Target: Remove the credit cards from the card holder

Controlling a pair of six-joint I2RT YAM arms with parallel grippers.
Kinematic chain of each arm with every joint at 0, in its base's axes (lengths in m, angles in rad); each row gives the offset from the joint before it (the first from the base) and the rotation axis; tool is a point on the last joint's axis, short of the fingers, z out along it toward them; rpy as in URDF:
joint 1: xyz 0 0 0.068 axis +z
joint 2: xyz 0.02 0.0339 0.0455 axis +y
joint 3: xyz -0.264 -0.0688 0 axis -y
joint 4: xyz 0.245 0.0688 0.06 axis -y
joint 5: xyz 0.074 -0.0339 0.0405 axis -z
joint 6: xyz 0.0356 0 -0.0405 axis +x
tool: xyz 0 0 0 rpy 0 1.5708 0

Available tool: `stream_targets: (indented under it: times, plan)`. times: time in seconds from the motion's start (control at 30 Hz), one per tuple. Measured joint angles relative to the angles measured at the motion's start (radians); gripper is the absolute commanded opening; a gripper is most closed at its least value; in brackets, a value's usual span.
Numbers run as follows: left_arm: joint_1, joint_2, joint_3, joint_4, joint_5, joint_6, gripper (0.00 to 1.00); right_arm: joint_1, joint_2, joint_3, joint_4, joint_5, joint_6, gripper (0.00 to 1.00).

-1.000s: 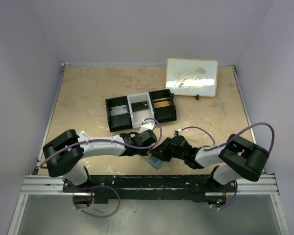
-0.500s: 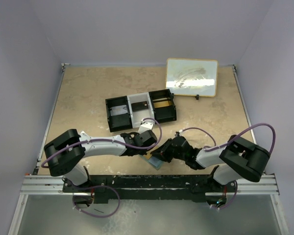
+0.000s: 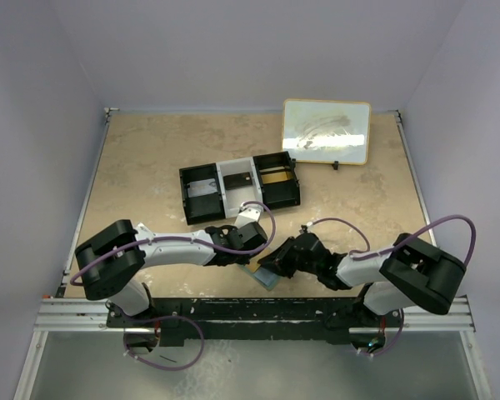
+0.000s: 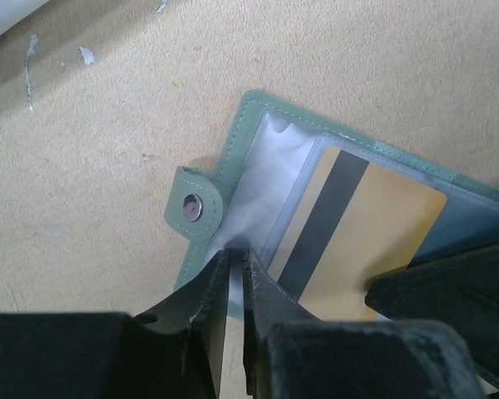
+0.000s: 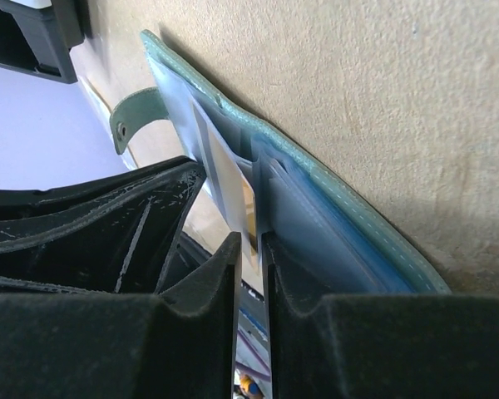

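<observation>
— Where, and how held?
— Lying open near the tan table's (image 3: 150, 158) front edge: grey-green bifold card holder (image 4: 233, 154), pinched at its rim by the left gripper (image 4: 233, 259). Right gripper (image 5: 249, 245) clamped narrow on the thin orange-tan card (image 4: 382, 224), partly pocketed.
— Risk?
— Dragging the holder along, given a slipping left pinch.
— Since a second ago?
— Slight outward swing of the right elbow; no shift of the holder.

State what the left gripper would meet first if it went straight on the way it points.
Probably the clear pocket of the card holder: the left gripper sits at its edge, pointing across it. Depth is unclear.
</observation>
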Motion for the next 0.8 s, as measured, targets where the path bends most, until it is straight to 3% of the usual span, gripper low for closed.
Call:
stream_targets:
  times: [0.27,0.4,0.5,0.8]
  plan:
    - [0.0,0.002,0.0,0.0,-0.003,0.0,0.08,0.0,-0.012,-0.005,-0.013,0.001,0.0,0.15]
    - [-0.001,0.003,0.0,0.0,-0.005,0.0,0.08,0.0,-0.035,-0.011,-0.035,0.006,-0.003,0.04]
    - [-0.001,0.003,0.0,0.0,-0.007,0.0,0.08,0.0,-0.055,-0.018,-0.054,0.008,-0.005,0.01]
    - [-0.005,0.005,0.001,-0.001,-0.011,0.0,0.08,0.0,-0.116,-0.025,-0.121,0.016,-0.011,0.0]
